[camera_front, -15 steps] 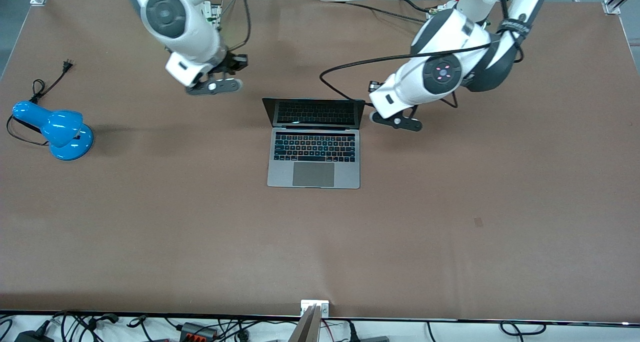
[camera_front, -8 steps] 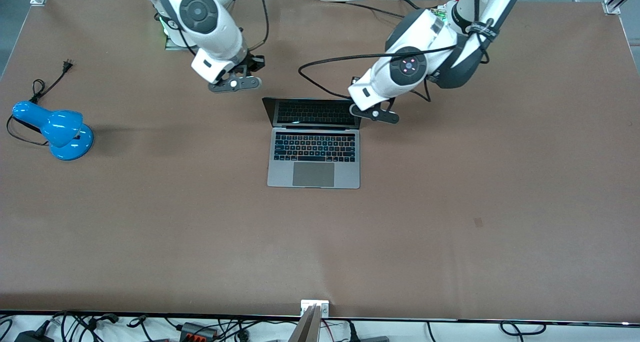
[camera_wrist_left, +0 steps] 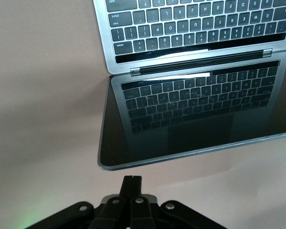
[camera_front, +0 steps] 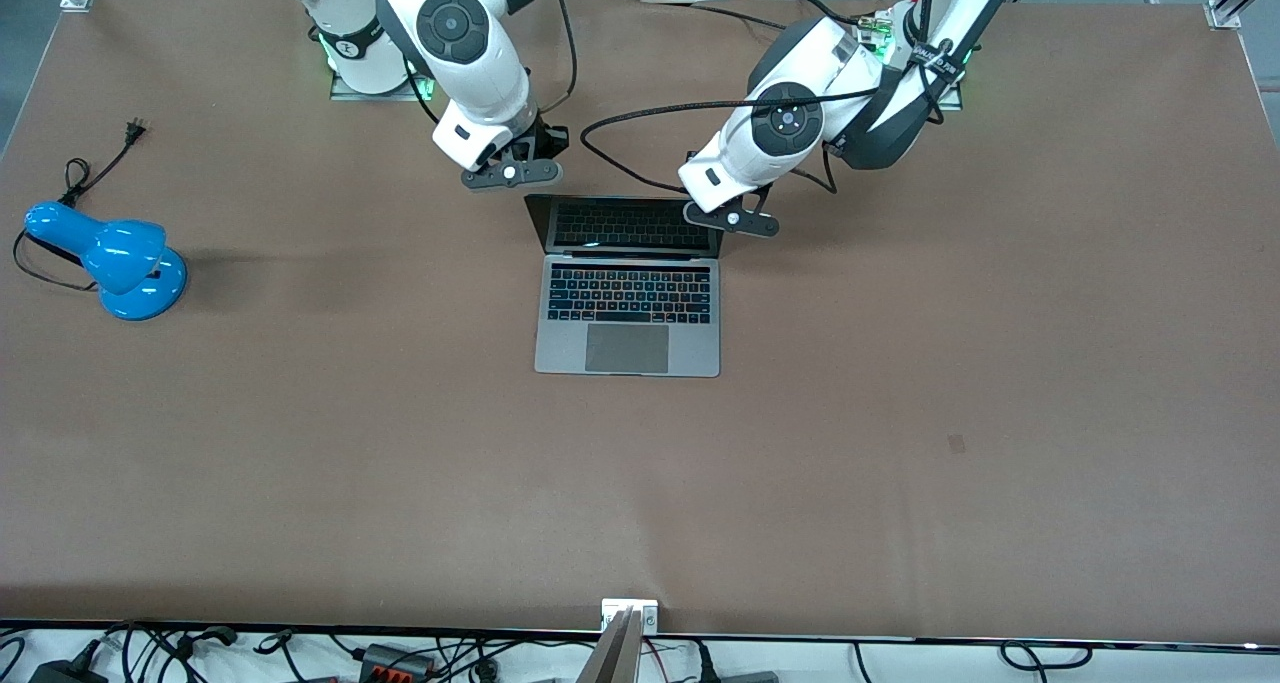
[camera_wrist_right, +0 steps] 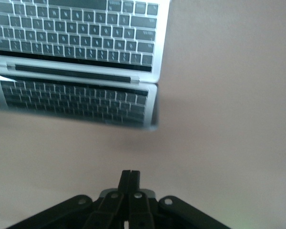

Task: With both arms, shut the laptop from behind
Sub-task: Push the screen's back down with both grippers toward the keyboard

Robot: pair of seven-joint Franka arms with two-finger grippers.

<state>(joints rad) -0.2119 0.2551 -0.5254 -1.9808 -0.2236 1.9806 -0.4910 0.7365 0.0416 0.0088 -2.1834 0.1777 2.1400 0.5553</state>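
- The laptop: thin silver-grey metal, black keys, lid open, mid-tabletop.
- Its dark glossy screen mirrors the keyboard, as both wrist views show.
- The left end effector, fingers pressed together, hovers over the lid's top edge.
- The right end effector, fingers likewise together, hangs over bare tabletop by the lid's corner.
- A blue desk lamp, seen only from the front, stands well apart at the right arm's end.

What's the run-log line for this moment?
thin silver-grey metal laptop: open | left hand: shut, over lid's top corner | right hand: shut, over table by lid's other corner
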